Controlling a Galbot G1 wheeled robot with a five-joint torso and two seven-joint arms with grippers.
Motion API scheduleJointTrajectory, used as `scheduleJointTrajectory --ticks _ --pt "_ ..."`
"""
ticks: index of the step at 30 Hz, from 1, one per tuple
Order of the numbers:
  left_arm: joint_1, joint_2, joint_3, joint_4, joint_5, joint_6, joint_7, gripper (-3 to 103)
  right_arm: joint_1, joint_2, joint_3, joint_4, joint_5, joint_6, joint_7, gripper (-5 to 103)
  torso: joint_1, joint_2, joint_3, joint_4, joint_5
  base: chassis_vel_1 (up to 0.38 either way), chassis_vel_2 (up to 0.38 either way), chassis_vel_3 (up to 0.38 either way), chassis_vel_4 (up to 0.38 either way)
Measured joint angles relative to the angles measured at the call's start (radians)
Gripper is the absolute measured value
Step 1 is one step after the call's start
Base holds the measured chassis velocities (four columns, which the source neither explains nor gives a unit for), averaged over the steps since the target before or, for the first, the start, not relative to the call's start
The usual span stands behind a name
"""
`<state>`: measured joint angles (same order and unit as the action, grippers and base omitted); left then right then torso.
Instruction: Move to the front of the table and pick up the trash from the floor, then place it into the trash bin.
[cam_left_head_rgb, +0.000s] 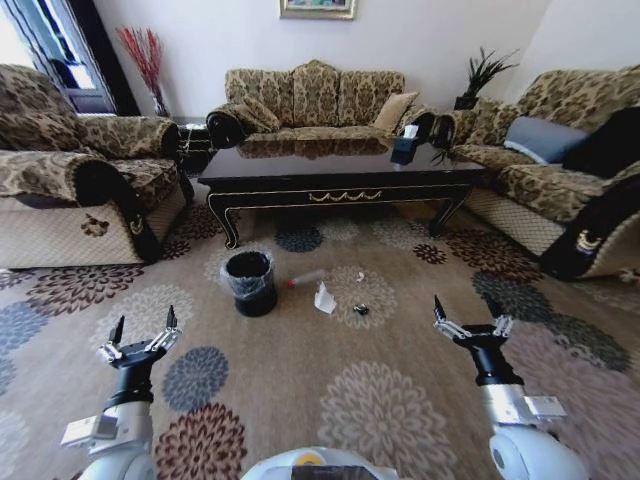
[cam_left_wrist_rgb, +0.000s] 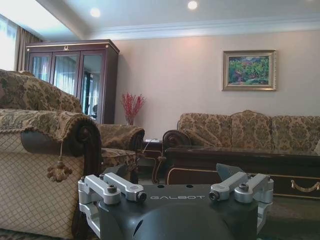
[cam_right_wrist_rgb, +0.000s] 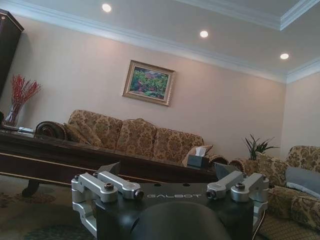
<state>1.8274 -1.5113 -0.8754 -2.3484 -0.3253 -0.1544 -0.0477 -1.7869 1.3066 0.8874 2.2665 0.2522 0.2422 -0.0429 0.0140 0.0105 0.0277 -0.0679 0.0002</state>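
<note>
The left gripper (cam_left_head_rgb: 142, 332) hangs low at the robot's left with its fingers spread wide, holding nothing; the right gripper (cam_left_head_rgb: 470, 318) hangs at the right, equally wide and empty; both are well short of the trash. On the floor (cam_left_head_rgb: 300, 385) ahead, between robot and table (cam_left_head_rgb: 335, 165), lie the clear bottle (cam_left_head_rgb: 305, 279), the crumpled paper (cam_left_head_rgb: 324, 298) and a small dark bit (cam_left_head_rgb: 361, 309), just beside the trash bin (cam_left_head_rgb: 250, 282). The step in hand looks like the approach; best drive straight and slowly, stopping before the wheels reach the litter.
</note>
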Motion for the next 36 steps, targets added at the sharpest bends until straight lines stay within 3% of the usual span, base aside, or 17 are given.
scheduleJointTrajectory --ticks 27,36 --pt "-0.005 -0.002 0.002 0.000 -0.001 -0.007 0.001 100 -0.002 0.007 -0.010 0.000 0.000 0.021 0.001 100 0.000 0.000 0.001 0.0002 -0.0005 -0.236 0.237 0.240 -0.237" --pt "-0.023 0.001 0.009 0.009 -0.001 0.001 -0.007 100 0.006 0.007 -0.017 -0.013 -0.005 0.026 0.008 100 0.000 0.000 0.000 0.0001 -0.0001 -0.059 0.067 0.057 -0.056"
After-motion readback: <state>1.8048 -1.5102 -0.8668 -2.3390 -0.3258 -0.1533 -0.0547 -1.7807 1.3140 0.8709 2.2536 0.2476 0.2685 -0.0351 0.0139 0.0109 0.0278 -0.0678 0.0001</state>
